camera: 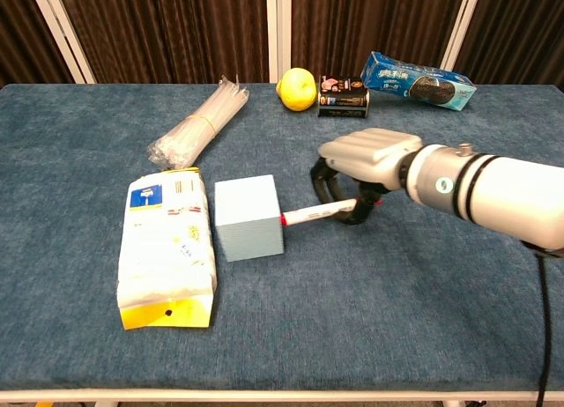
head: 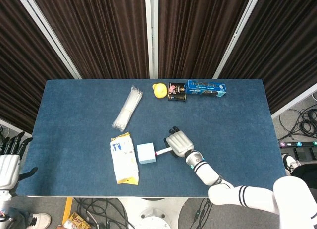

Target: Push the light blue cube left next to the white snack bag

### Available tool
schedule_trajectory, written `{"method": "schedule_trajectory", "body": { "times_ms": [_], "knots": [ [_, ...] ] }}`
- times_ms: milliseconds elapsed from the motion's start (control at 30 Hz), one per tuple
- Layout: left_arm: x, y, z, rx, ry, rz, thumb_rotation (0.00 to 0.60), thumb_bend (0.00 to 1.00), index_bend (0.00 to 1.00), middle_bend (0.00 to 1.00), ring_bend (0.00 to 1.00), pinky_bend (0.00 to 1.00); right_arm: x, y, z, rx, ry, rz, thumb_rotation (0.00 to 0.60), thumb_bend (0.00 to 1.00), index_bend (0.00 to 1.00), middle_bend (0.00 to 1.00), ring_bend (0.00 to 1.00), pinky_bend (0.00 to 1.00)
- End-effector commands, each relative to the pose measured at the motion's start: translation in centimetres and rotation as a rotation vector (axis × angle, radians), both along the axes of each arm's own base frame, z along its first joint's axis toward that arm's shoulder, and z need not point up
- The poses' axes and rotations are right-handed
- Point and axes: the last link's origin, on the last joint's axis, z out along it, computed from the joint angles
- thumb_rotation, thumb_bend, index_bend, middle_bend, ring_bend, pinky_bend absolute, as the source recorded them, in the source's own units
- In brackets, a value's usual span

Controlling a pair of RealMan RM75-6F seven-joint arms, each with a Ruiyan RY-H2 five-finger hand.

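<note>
The light blue cube [head: 146, 153] [camera: 248, 218] stands on the blue table, right beside the white snack bag [head: 124, 158] [camera: 166, 248], which lies flat at the front left with a yellow bottom edge. My right hand [head: 179, 143] [camera: 366, 165] is just right of the cube, palm down, holding a white marker pen so its red-ringed tip touches the cube's right face. My left hand [head: 9, 162] hangs off the table's left edge, fingers apart, holding nothing.
A bundle of clear plastic sticks [head: 127, 108] [camera: 198, 123] lies at the back left. Along the far edge sit a lemon [head: 159, 90] [camera: 297, 89], a dark can [head: 177, 91] [camera: 343, 97] and a blue cookie box [head: 207, 88] [camera: 416, 79].
</note>
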Motion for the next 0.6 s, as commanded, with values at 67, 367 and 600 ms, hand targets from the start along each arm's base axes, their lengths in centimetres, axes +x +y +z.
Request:
{"method": "schedule_trajectory", "body": {
  "times_ms": [67,367,600],
  "knots": [
    [-0.1,-0.1,0.1,0.001,0.002,0.006,0.6,0.05,0.22,0.15,0.12,0.1,1.2,0.0,-0.8,0.007,-0.002,0.015,0.6,0.48,0.65,0.58,0.19,0.13],
    [-0.2,0.0,0.1,0.003,-0.003,0.003,0.6,0.05,0.22,0.15,0.12,0.1,-2.3,-0.3,2.2,-0.061,0.048,-0.018,0.6,0.48,0.65,0.58,0.19,0.13],
    [0.2,0.4,-0.2,-0.005,-0.006,-0.018,0.6,0.05,0.22,0.15,0.12,0.1,-8.2,-0.8,6.5,-0.151,0.15,-0.116,0.6,0.43,0.59,0.53,0.16,0.12]
  ]
}}
